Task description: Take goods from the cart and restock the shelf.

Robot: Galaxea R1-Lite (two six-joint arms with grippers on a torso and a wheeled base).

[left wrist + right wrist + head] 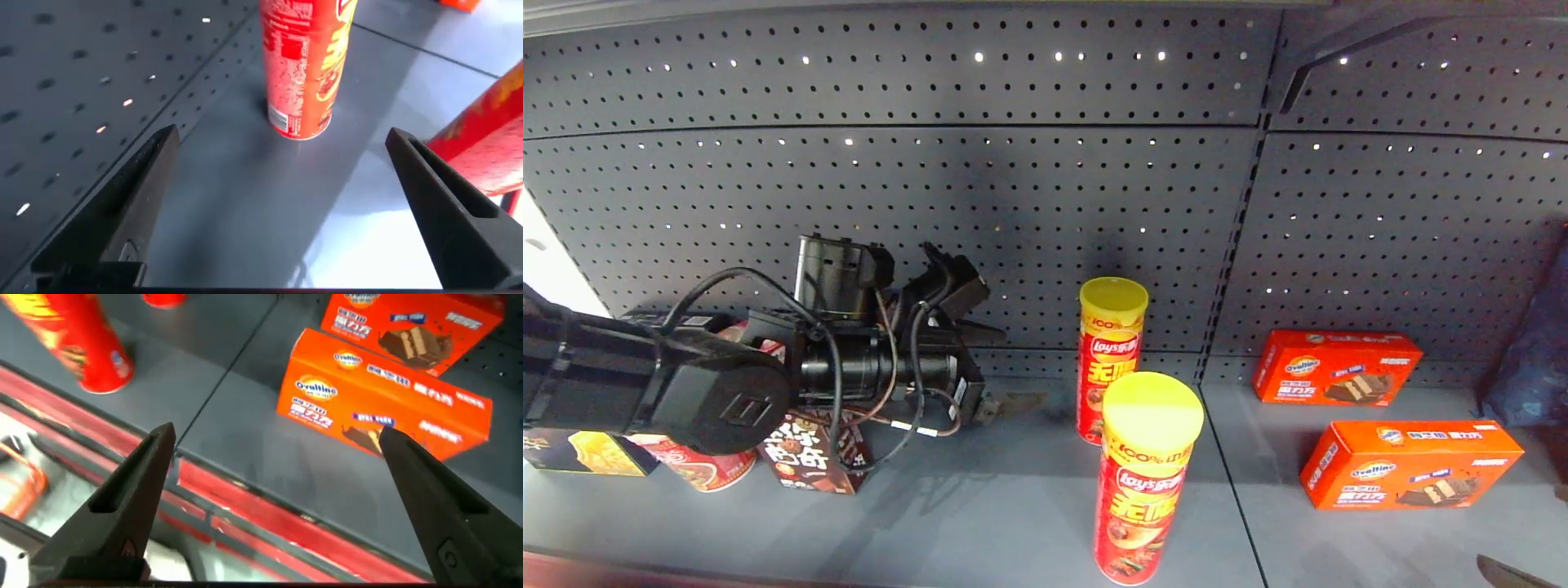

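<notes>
- Head view: we see the left gripper (1001, 367) over the grey shelf (980, 506), close to the pegboard back panel (931, 204). Its fingers are spread wide with nothing between them.
- The gripper points along the shelf toward the rear chip canister (1111, 359). This red tube with a yellow lid stands upright just in front of the pegboard, apart from the fingertips.
- The front chip canister (1147, 482) is of the same kind. It stands upright nearer the shelf's front edge, just ahead of the rear one and not touching it.
- In the left wrist view we find the rear chip canister (298, 73) ahead of the gap between the two dark fingers (139, 204), with bare shelf between them.
- To the right of the canisters, past the shelf seam, two flat cartons lie on the shelf. The rear orange snack box (1335, 367) sits near the pegboard, and the front orange snack box (1409, 464) is nearer the edge.
- Under and behind the left arm we make out a brown chocolate snack box (813, 453), a red cup (707, 469) and a black and yellow box (584, 453), all partly hidden.
- In the right wrist view the right gripper (278, 433) hangs over the shelf's red front strip (245, 506). Its fingers are set wide apart and hold nothing.
- Ahead of it lies the front orange snack box (384, 408), and the front chip canister (90, 351) stands off to one side.
</notes>
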